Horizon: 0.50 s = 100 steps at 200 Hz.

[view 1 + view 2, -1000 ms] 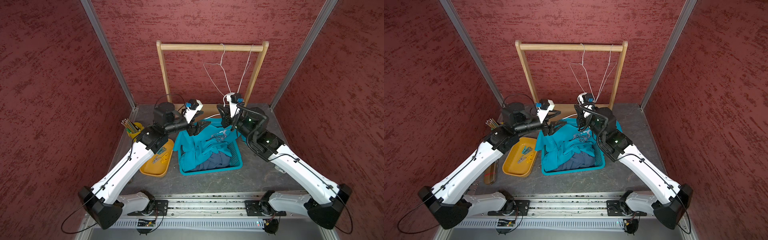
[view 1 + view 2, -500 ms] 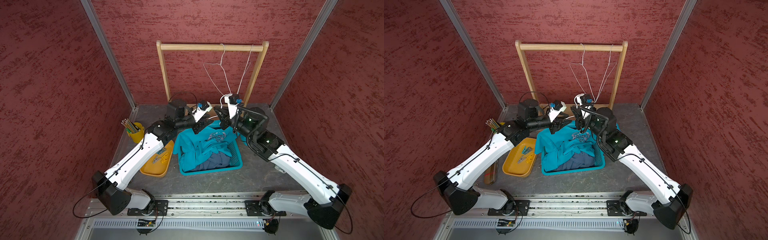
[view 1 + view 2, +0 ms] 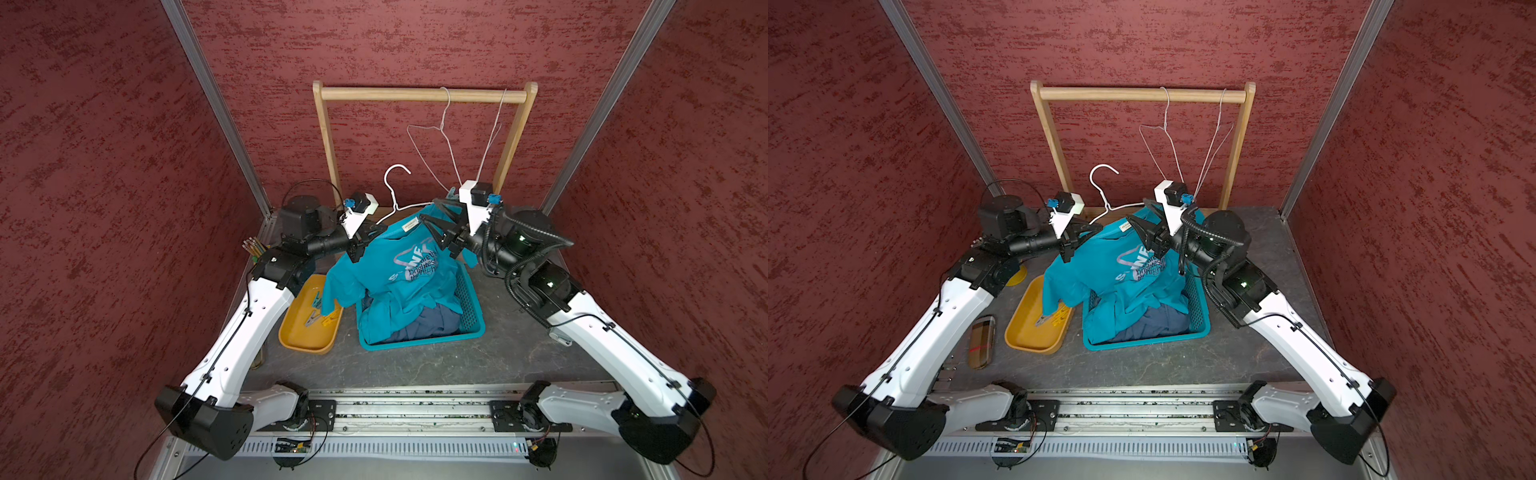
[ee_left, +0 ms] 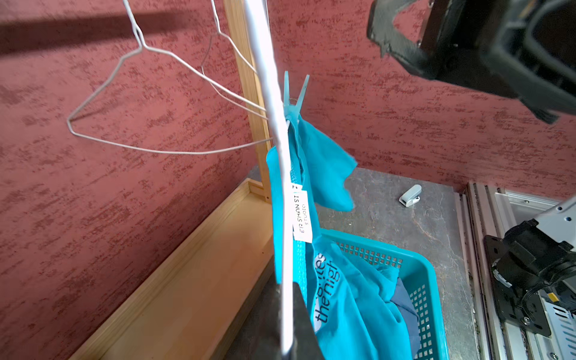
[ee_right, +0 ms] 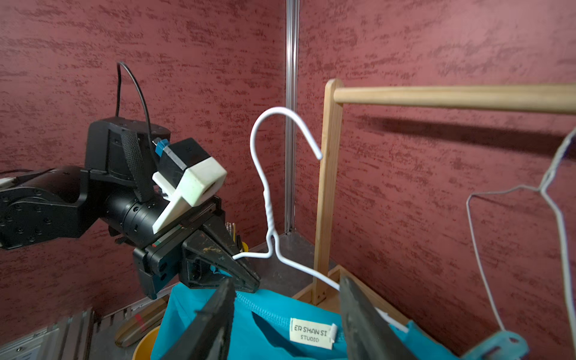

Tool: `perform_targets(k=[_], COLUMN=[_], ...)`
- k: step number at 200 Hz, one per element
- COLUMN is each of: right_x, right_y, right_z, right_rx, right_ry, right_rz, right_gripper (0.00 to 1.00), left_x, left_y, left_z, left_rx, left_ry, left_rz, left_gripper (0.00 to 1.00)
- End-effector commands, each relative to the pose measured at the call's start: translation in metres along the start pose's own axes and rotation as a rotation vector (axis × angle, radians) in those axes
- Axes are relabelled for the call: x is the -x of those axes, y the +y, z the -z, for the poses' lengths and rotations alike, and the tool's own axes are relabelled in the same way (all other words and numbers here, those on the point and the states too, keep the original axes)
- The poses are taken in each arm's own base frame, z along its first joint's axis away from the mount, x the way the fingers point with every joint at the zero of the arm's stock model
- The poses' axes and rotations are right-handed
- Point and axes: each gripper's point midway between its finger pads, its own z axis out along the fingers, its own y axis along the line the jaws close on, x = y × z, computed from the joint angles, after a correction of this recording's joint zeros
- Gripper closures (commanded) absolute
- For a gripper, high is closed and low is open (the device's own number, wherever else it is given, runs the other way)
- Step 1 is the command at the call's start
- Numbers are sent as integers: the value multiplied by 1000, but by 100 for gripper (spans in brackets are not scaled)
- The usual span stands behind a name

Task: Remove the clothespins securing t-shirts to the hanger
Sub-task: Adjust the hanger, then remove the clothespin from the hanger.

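Note:
A bright teal t-shirt [image 3: 395, 286] hangs from a white wire hanger [image 3: 395, 170], and its lower part lies in the teal basket [image 3: 469, 307]. My left gripper [image 3: 376, 232] is shut on the hanger's wire [image 4: 274, 93] at the shirt's shoulder. A teal clothespin [image 4: 294, 99] pins the other shoulder to the hanger, just behind my right wrist [image 3: 452, 193]. My right gripper [image 5: 286, 296] stands open astride the collar and its label [image 5: 311, 335], holding nothing. A navy t-shirt [image 3: 432, 324] lies under the teal one. Several loose clothespins [image 3: 318, 316] lie in the yellow tray [image 3: 299, 336].
A wooden rack [image 3: 424, 94] stands at the back with two bare wire hangers [image 3: 436, 137] on its bar. A cup of pencils [image 3: 253, 247] stands left of the tray. A small grey clip [image 4: 410, 194] lies on the table right of the basket.
My left arm reached in toward the hanger and its gripper shut on the wire. My right gripper opened. The hanger's hook now stands higher.

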Motion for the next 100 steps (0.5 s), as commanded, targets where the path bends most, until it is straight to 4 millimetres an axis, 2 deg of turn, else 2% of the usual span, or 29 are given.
perform_targets(k=[1,22,41,54,68,100], right_x=[66,81,67,52,39,16], right_y=[13,5,-25,-35,-35,-10], right_z=[30,46,48,42,35,30], right_rx=[19,-62,-225,-245,-177,145], right_ry=[-149,-168,-54,50,110,147], right_rz=[65,101,118,113,80,-10], right_gripper=[42,40,39,36,34,27], left_x=[40,42,30,20,11,-1], left_y=[-16,-21,-26,-29,-31,-25], left_z=[25,38,44,47,52,60], left_rx=[-65,-109,-182,-239,-285,-302], left_ry=[-110,-119,-111,-106,-112,-137], left_rz=[-88,-87,-44,4,37,57], left_gripper=[100,100,100,100,100,100])
